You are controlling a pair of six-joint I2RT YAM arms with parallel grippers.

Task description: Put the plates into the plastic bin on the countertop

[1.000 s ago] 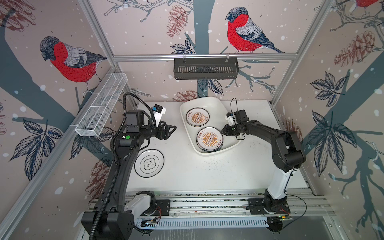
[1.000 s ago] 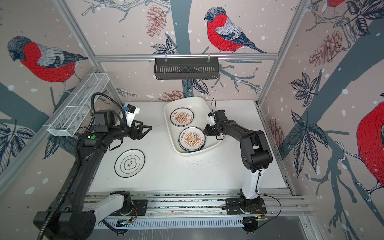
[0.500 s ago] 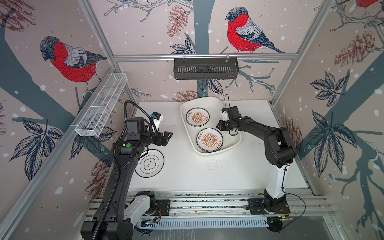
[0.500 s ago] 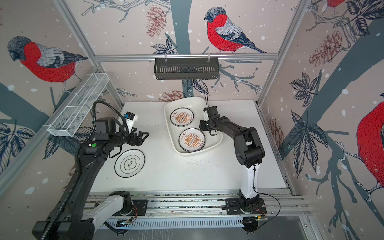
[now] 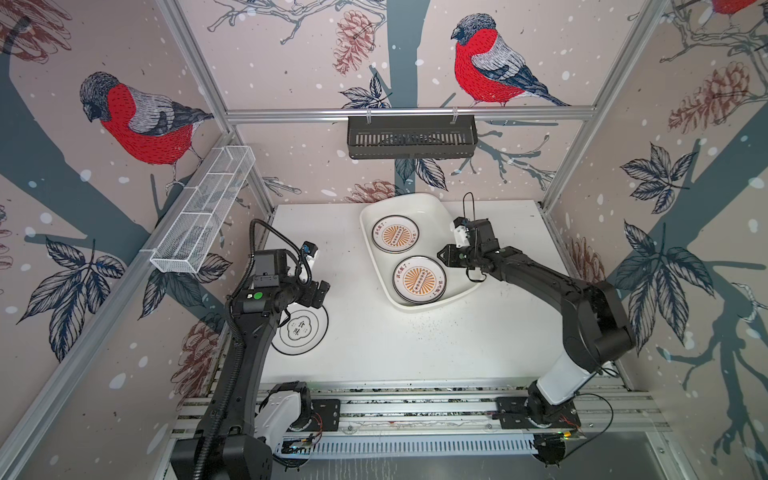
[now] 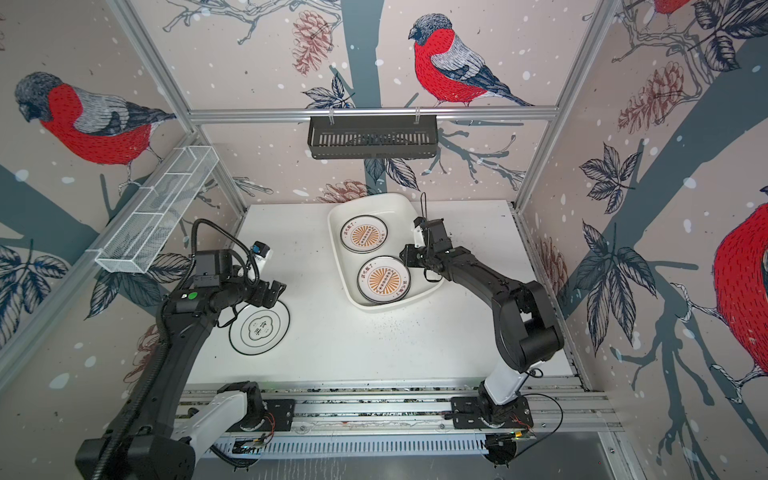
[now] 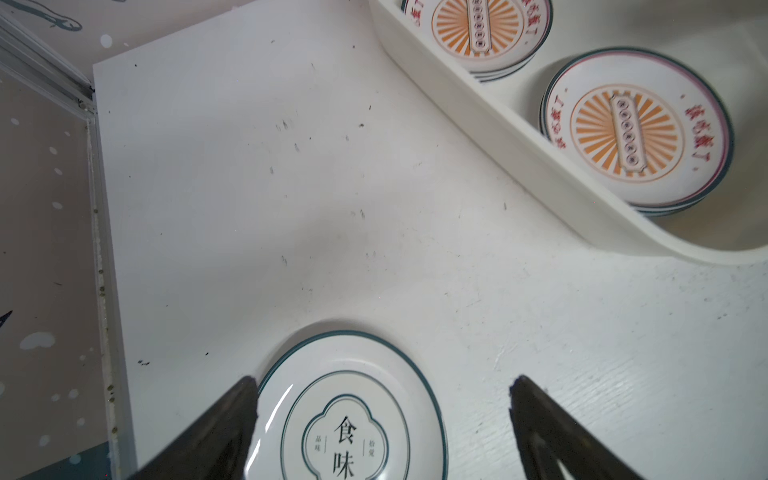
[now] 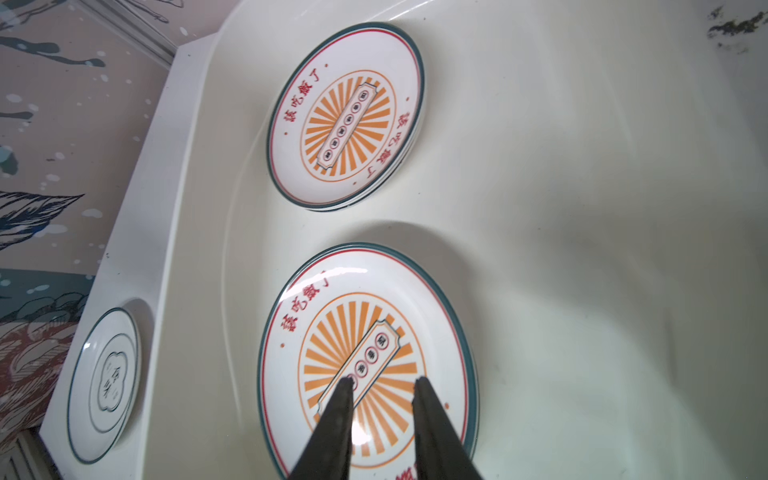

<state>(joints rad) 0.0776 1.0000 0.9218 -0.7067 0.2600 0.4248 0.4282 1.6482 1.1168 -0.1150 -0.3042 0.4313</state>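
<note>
In bin (image 5: 432,208): two sunburst plate stacks (image 5: 419,279). Left of bin, on worktop (image 5: 415,345): emblem plate (image 5: 300,330), under wide-spread left claw (image 7: 384,380). Right claw (image 8: 383,380): narrow, empty, over bin.

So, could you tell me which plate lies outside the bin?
The emblem plate, on the countertop below the open left gripper. It has a thin dark rim and a central emblem; the sunburst plates, both stacks, sit inside the bin.

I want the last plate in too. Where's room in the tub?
The plastic bin has bare floor on its right, between the far stack, the near stack and the wall, partly under the right gripper. Its left side is crowded.
</note>
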